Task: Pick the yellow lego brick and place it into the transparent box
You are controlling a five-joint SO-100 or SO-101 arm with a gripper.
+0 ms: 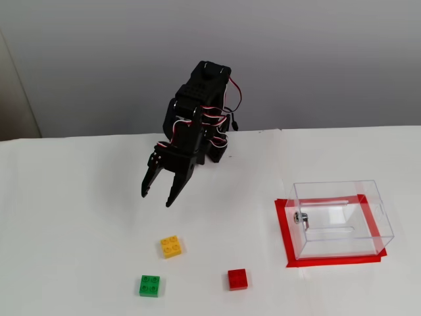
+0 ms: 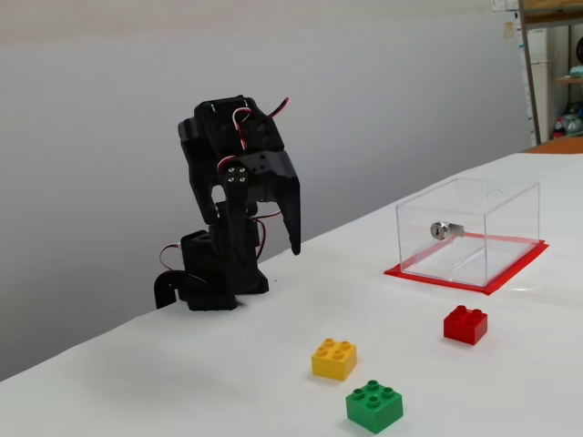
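Observation:
The yellow lego brick [image 1: 171, 246] [image 2: 334, 358] lies studs up on the white table, nearer the front than the arm. My gripper [image 1: 156, 199] hangs in the air above and behind it, pointing down. It is open, its two black fingers spread apart with nothing between them. Seen from the side, one finger [image 2: 293, 218] reaches down and forward from the arm. The transparent box [image 1: 339, 247] [image 2: 455, 246] stands at the right in both fixed views. It has nothing inside and a small metal fitting on one wall.
A green brick [image 1: 149, 286] [image 2: 374, 406] lies just in front of the yellow one, and a red brick [image 1: 237, 279] [image 2: 465, 324] sits between it and the box. Red tape [image 1: 283, 230] frames the box's footprint. The arm's base [image 1: 214, 148] stands at the table's back edge.

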